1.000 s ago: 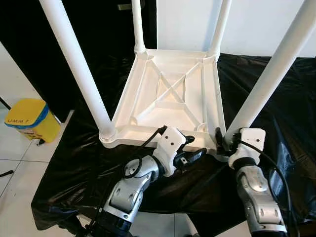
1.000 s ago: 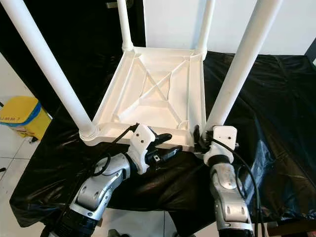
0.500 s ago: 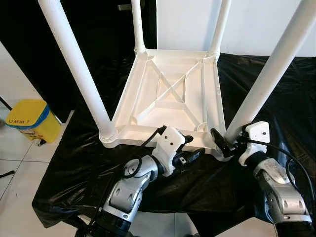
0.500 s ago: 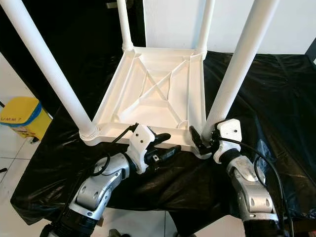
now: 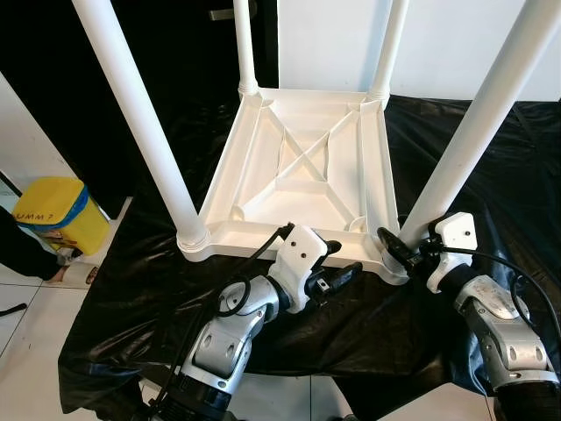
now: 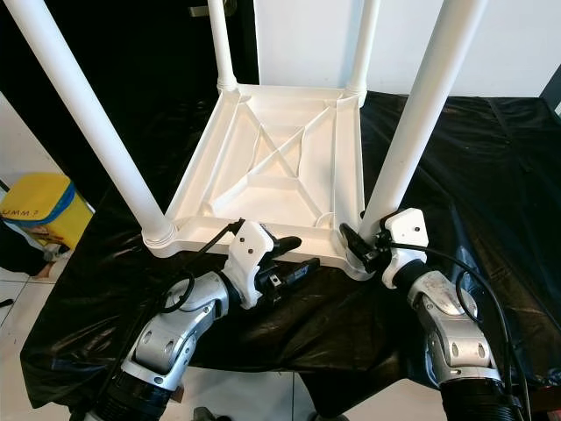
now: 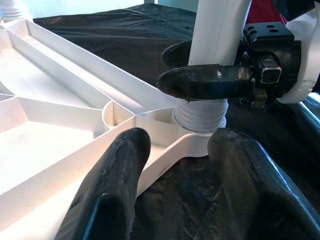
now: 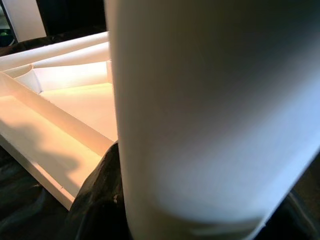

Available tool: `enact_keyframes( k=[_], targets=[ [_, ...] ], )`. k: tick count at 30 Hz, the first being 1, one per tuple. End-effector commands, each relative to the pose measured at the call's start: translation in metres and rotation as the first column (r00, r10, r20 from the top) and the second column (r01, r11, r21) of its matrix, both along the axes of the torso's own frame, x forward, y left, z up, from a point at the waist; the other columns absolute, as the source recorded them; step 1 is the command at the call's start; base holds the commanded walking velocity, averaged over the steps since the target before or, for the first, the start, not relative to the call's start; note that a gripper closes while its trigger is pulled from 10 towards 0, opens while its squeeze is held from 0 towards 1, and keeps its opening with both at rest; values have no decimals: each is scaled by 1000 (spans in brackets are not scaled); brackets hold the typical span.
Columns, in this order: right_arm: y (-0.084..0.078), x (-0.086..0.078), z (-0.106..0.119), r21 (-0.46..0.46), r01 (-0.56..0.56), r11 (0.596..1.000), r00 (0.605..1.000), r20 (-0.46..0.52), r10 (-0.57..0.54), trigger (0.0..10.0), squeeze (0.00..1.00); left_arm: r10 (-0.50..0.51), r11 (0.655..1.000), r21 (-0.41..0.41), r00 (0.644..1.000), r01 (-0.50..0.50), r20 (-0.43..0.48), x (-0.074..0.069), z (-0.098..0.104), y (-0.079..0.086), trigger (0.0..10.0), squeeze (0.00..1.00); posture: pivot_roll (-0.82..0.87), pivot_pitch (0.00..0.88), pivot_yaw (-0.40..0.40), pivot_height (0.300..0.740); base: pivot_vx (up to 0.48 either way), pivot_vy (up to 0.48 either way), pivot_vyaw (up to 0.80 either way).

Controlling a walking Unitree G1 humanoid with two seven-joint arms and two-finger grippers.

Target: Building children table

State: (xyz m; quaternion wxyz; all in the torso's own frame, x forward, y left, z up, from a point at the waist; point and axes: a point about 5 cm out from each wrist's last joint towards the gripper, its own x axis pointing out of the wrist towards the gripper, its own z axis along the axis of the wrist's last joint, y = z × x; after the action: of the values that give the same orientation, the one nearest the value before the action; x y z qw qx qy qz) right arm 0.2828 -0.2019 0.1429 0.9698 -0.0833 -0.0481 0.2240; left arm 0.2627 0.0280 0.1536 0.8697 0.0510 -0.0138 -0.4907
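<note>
Left eye view shows me the white plastic children's table (image 5: 302, 167) lying upside down on the black plastic sheet (image 5: 491, 175), near the sheet's front edge, with four white round legs pointing up. My right hand (image 5: 399, 252) is clamped around the bottom of the near right leg (image 5: 473, 123). My left hand (image 5: 337, 267) has its fingers apart, just beside the front rim.
</note>
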Motion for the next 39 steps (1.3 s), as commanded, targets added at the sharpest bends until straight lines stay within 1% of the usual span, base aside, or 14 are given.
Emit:
enact_keyframes(
  k=[1, 6, 9, 10, 12, 14, 17, 18, 22, 26, 31, 33, 36, 39],
  targets=[
    [0, -2, -10, -2, 6, 1000, 999, -50, -6, 10000, 0, 72, 997, 3, 997, -72, 1, 1, -2, 3, 10000, 0, -145, 100, 24, 740, 0, 0, 0],
    [6, -6, -12, 36, 98, 995, 994, -49, -96, 10000, 0, 64, 998, 2, 998, -64, 0, 1, -1, 2, 10000, 0, -152, 101, 27, 740, 0, 0, 0],
    [8, -6, -15, 28, 183, 983, 982, -55, -181, 10000, 0, 62, 998, 3, 998, -62, -1, 1, -2, 2, 10000, 0, -152, 102, 27, 740, 0, 0, 0],
    [9, -6, -16, 40, 218, 975, 975, -58, -216, 10000, 0, 61, 998, 3, 998, -61, -2, 1, -2, 1, 10000, 0, -152, 102, 27, 740, 0, 0, 0],
    [9, -6, -16, 50, 239, 970, 970, -60, -236, 10000, 0, 61, 998, 3, 998, -61, -2, 1, -2, 1, 10000, 0, -152, 102, 27, 740, 0, 0, 0],
    [9, -6, -19, 75, 340, 937, 939, -81, -334, 10000, 0, 61, 998, 2, 998, -61, -2, 0, -1, 1, 10000, 0, -150, 103, 27, 740, 0, 0, 0],
    [10, -6, -21, 79, 374, 924, 926, -88, -367, 10000, 0, 61, 998, 3, 998, -61, -2, 0, -1, 1, 10000, 0, -150, 103, 27, 740, 0, 0, 0],
    [11, -7, -22, 85, 407, 910, 912, -96, -399, 10000, 0, 61, 998, 3, 998, -61, -2, 0, -2, 1, 10000, 0, -150, 104, 26, 740, 0, 0, 0],
    [15, -8, -24, 98, 443, 891, 895, -102, -434, 10000, 0, 62, 998, 3, 998, -62, -3, 0, -2, 1, 10000, 0, -150, 104, 25, 740, 0, 0, 0],
    [27, -11, -26, 133, 521, 843, 853, -124, -507, 10000, 0, 64, 998, 0, 998, -64, -5, 0, -2, 1, 10000, 0, -147, 103, 21, 740, 0, 0, 0],
    [31, -12, -27, 142, 539, 830, 842, -129, -524, 10000, 0, 67, 998, -1, 998, -67, -6, 0, -2, 1, 10000, 0, -143, 103, 16, 740, 0, 0, 0],
    [36, -13, -26, 151, 562, 813, 827, -138, -545, 10000, 0, 69, 998, -1, 998, -69, -5, 0, -2, 1, 10000, 0, -140, 100, 14, 740, 0, 0, 0],
    [41, -14, -25, 165, 558, 813, 830, -139, -541, 10000, 0, 71, 997, -2, 997, -71, -5, 0, -2, 1, 10000, 0, -142, 96, 13, 740, 0, 0, 0],
    [40, -14, -23, 170, 559, 812, 829, -132, -543, 10000, 0, 71, 998, -3, 998, -71, -4, 1, -2, 1, 10000, 0, -145, 95, 14, 740, 0, 0, 0]
  ],
)
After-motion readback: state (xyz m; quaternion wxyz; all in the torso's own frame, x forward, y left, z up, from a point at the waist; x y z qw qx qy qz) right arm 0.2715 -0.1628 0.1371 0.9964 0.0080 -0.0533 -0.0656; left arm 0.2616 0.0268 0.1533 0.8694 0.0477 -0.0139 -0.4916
